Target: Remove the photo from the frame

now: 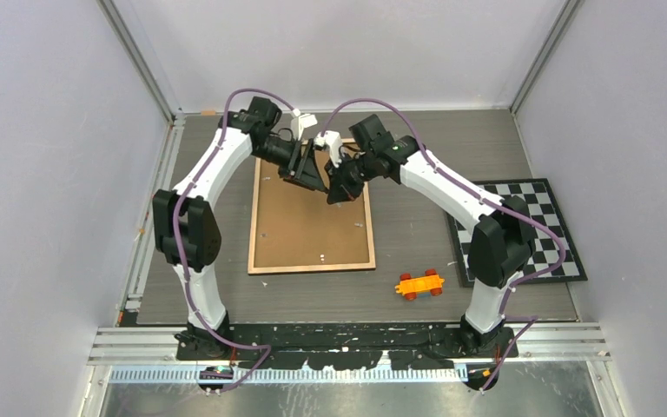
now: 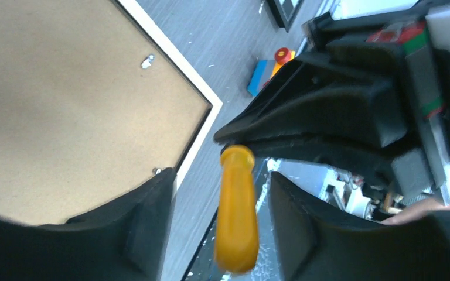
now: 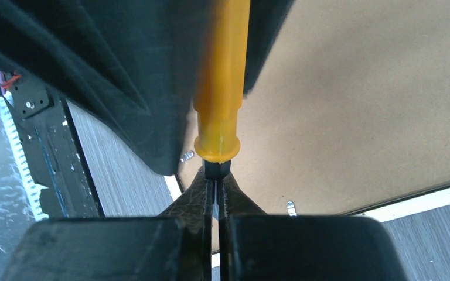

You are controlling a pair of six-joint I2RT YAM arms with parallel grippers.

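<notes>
The frame (image 1: 313, 228) lies face down on the table, showing its brown back board (image 2: 64, 88) and light wooden rim. The photo is hidden under that board. Both grippers meet above the frame's far end. A tool with an orange handle (image 2: 236, 216) runs between them. My right gripper (image 3: 217, 175) is shut on the tool's thin black shaft just below the handle (image 3: 222, 76). My left gripper (image 2: 221, 193) is open, its fingers standing on either side of the handle with a gap on both sides. Small metal tabs (image 3: 291, 207) sit at the board's edge.
An orange toy car (image 1: 419, 284) stands on the table to the right of the frame's near corner. A black-and-white checkerboard mat (image 1: 521, 230) lies at the right, under the right arm. Grey walls enclose the table on three sides.
</notes>
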